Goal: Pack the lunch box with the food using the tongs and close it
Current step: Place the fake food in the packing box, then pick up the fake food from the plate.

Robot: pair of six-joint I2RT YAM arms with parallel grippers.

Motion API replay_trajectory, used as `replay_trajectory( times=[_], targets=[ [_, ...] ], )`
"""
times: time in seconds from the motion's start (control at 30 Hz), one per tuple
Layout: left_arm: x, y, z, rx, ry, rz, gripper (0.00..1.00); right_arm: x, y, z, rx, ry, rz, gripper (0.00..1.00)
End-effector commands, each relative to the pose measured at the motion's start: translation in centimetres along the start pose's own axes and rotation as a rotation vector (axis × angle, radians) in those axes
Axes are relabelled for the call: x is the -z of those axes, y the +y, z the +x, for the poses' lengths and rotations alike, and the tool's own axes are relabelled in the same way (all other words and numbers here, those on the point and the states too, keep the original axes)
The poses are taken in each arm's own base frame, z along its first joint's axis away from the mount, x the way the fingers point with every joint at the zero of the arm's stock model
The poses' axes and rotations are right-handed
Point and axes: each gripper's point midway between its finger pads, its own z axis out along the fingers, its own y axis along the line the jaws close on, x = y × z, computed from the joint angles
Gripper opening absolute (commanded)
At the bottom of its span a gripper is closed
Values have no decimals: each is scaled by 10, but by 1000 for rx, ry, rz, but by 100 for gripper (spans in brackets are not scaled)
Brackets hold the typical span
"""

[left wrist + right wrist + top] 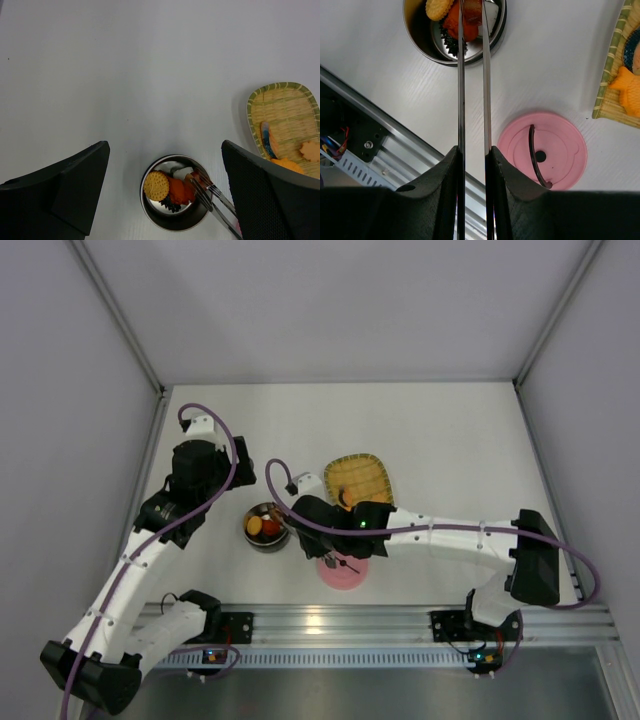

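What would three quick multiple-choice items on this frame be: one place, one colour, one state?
1. Where is the pink lid relative to the lunch box?
A. Seated on top of it
B. Flat on the table, apart from it
C. Underneath it

2. What colour is the lid's handle?
A. Black
B. White
C. Pink

3. How do the right gripper and the tongs stand?
A. Gripper open, tongs lying on the table
B. Gripper shut on the tongs
C. Gripper open, tongs dropped in the lunch box

Answers:
1. B: the right wrist view shows bare table between the lid and the open box.
2. A: a dark curved bar crosses the pink disc.
3. B: both tong arms run out from between the gripper's fingers, their tips reaching into the box.
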Motion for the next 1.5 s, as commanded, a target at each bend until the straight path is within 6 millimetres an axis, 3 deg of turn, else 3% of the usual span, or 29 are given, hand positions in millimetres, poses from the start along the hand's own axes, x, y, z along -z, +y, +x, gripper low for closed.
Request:
replay_trajectory(
  times=[0.0,0.2,0.5,0.63,0.83,0.87,0.93,1.1,1.27,1.47],
  targets=[
    [-2,1,-3,6,-10,-5,99,15,26,-33,-52,-102,-84,25],
    [-1,1,-3,9,-11,-5,99,15,26,-33,-53,-103,-86,39],
    [-1,1,-4,8,-13,-6,98,25,16,-41,-61,-137,-46,43],
    [-1,1,-3,9,-11,-6,98,43,-14,-53,-88,-187,37,45],
    [-1,1,-4,7,-14,-4,98,68,-78,-46,-163,-224,157,45],
    [-1,1,-3,6,-13,-4,99,68,-91,-33,-164,-202,191,45],
    [-1,0,-4,7,-13,-2,98,79,-111,-29,-208,-219,224,45],
    [-1,-1,-4,11,-11,7,99,90,-159,5,-271,-189,347,45],
    [-2,-2,-3,11,-9,9,99,84,-181,26,-281,-150,422,45],
    [-2,-2,-2,9,-6,8,99,78,-187,32,-279,-132,451,45]
  ],
)
